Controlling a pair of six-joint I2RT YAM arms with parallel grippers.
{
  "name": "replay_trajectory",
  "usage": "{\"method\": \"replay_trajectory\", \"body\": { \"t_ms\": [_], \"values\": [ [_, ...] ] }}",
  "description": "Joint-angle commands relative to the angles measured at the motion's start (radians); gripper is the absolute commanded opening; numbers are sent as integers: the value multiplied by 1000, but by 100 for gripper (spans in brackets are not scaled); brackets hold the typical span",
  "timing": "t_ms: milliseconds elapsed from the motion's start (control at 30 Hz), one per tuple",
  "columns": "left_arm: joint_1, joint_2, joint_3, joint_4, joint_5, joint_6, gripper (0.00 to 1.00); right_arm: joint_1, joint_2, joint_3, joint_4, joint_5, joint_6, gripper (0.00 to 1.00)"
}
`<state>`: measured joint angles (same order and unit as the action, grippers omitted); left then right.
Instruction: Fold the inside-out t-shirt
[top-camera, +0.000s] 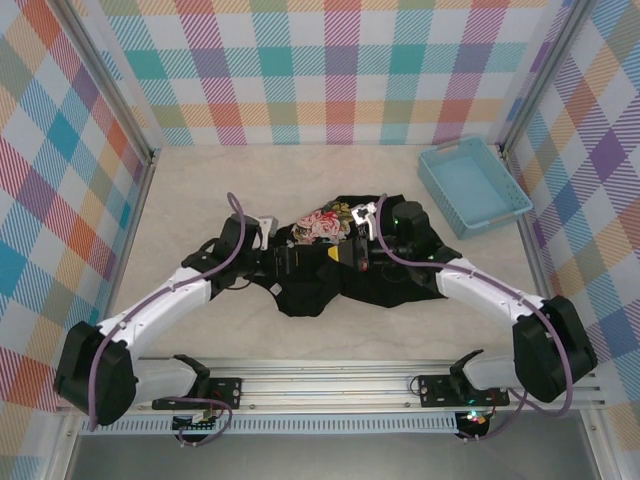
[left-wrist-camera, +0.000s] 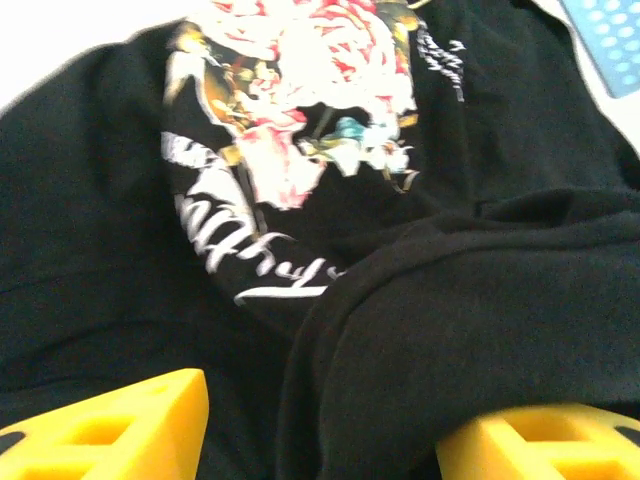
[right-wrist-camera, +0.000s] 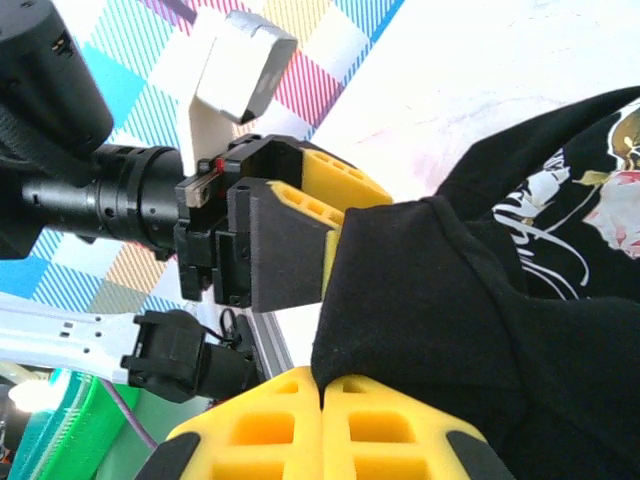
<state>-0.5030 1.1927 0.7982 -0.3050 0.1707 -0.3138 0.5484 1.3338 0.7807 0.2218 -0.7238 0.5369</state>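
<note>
Right tool (right-wrist-camera: 322, 385): fingers pressed together, apparently pinching an edge of the black t-shirt (top-camera: 305, 295). The cloth rises straight from their tips.

Left tool (left-wrist-camera: 320, 425): fingers spread, with a thick fold of cloth lying between them, not clamped. Seen from the right wrist, it stands just beside the pinched edge.

Judgement: the two tools meet at one fold so that the grip passes from right to left, which explains the raised cloth between them.

T-shirt: lies bunched at mid-worktop (top-camera: 200, 190), between the two arms. Its flowered print (top-camera: 318, 226) faces up on the far side of the heap.

Long axis: runs left to right across the worktop, and a lobe reaches toward the near edge. Collar and hem cannot be told apart, so which way the t-shirt points is undetermined.

A blue tray (top-camera: 475, 185) stands well apart at far right.
</note>
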Motion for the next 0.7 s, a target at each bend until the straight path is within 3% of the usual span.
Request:
{"method": "replay_trajectory", "body": {
  "t_ms": [0, 67, 167, 300, 500, 667],
  "values": [
    [-32, -128, -3, -68, -131, 41, 67, -10, 25, 18, 100, -44, 96, 0],
    [-64, -208, -24, -31, -89, 72, 70, -15, 37, 33, 99, -31, 126, 0],
    [-109, -285, -56, 89, 67, 109, 69, -14, 52, 47, 82, -8, 148, 0],
    [-142, -204, -26, 131, 247, 131, 69, -18, 67, 48, 88, 3, 167, 0],
    [-170, -53, 34, 118, 272, 174, 67, -21, 59, 43, 88, 11, 173, 0],
    [-172, 26, 52, 146, 288, 179, 48, -22, 55, 38, 88, 12, 172, 0]
  ]
}}
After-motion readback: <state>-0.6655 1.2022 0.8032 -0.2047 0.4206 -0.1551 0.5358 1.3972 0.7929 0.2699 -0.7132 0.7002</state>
